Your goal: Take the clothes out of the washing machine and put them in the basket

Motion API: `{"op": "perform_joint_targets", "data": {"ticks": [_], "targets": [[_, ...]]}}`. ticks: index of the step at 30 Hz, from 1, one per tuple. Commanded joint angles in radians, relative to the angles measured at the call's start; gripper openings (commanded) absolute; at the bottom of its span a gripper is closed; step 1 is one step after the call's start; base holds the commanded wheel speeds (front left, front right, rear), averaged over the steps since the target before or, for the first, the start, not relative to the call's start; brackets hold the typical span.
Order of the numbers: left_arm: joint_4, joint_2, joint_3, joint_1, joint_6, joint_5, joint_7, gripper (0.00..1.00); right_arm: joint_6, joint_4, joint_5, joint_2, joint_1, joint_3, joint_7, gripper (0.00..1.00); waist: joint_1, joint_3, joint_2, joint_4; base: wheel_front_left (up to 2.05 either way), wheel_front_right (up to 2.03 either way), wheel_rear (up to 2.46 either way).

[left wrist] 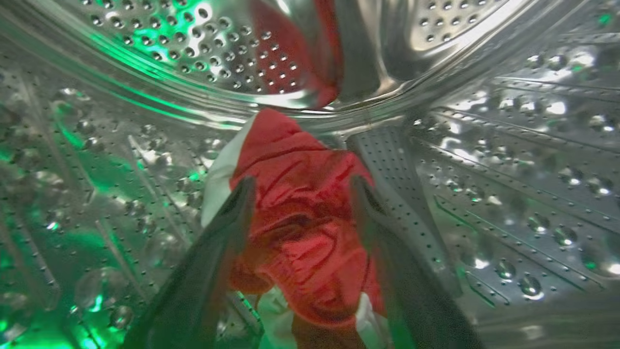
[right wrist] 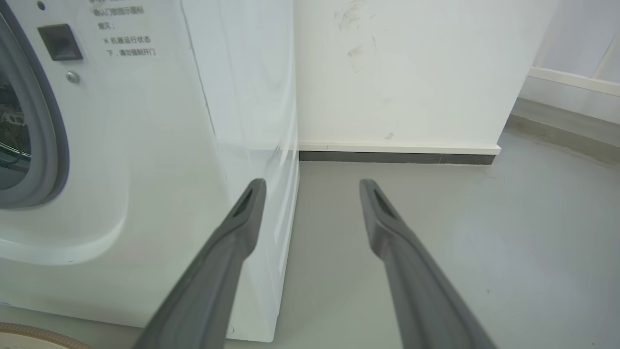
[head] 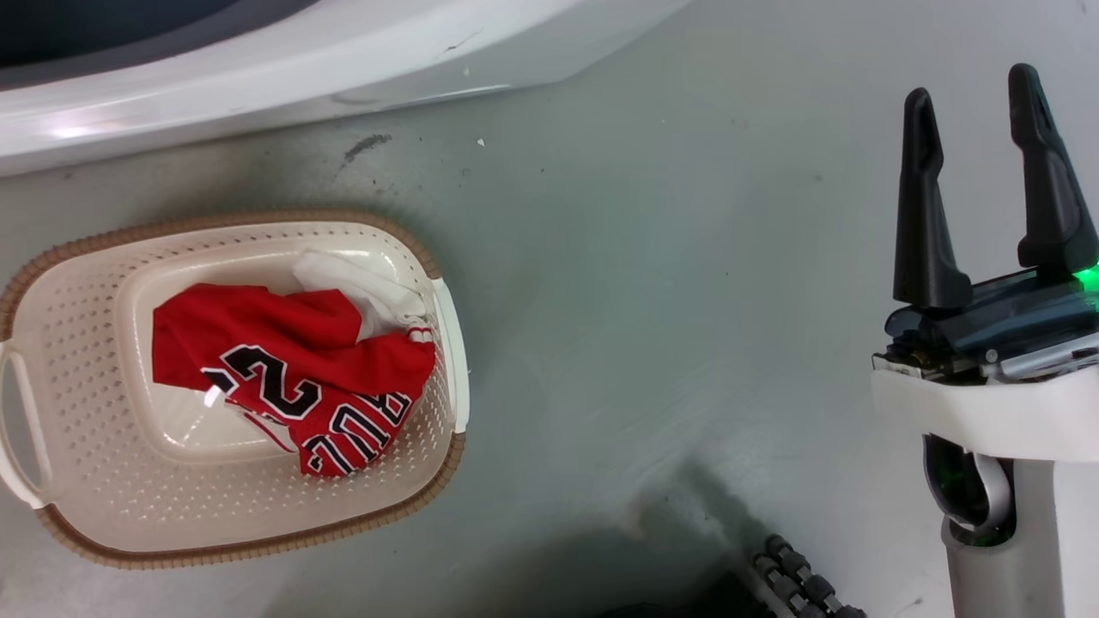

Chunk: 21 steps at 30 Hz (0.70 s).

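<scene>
A red jersey (head: 292, 378) with a black numeral 2 and white-outlined letters lies crumpled in the basket (head: 86, 292), with a white cloth (head: 343, 279) bunched against its far right side. The cream basket with its brown rim stands on the grey floor (head: 644, 257) at the left, just near of the white washing machine (head: 258, 69). More of the clothes are inside the machine: a red cloth (left wrist: 300, 232) with white edging lies heaped on the wall of the perforated steel drum (left wrist: 508, 169), which is lit with green glints. The left tool (left wrist: 304, 181) reaches into the drum with its two dark fingers spread wide, one on each side of that red cloth; whether they press on it cannot be told. The right tool (head: 970, 84) hangs above bare floor well to the right of the basket, its fingers wide apart with nothing between them, pointing past the machine's right front corner toward the white wall (right wrist: 411, 72) beyond.
</scene>
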Motion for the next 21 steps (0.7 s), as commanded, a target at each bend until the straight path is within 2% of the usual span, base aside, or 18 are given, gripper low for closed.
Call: {"op": "perform_joint_targets", "data": {"ticks": [1,6,12,21], "targets": [[0.015,0.006,-0.004,-0.031,-0.001,0.002,0.03,1.0,-0.001,-0.009,0.007,0.002,-0.012,-0.005,-0.002,1.0,-0.0002,0.021,0.0,-0.007,0.0,0.0,0.0],[0.069,0.031,-0.024,-0.132,-0.002,0.008,0.16,1.0,-0.001,-0.031,0.026,0.002,-0.021,0.002,-0.002,1.0,-0.0002,0.064,0.0,-0.021,0.0,0.0,0.0],[0.112,0.052,-0.041,-0.176,0.012,0.009,0.27,1.0,-0.001,-0.047,0.05,0.002,-0.026,0.011,-0.002,1.0,-0.0002,0.09,0.0,-0.051,0.0,0.0,0.0],[0.132,0.075,-0.055,-0.192,0.045,0.007,0.328,1.0,-0.001,-0.065,0.075,0.002,-0.011,0.014,-0.002,1.0,-0.0002,0.105,0.0,-0.076,0.0,0.0,0.0]]}}
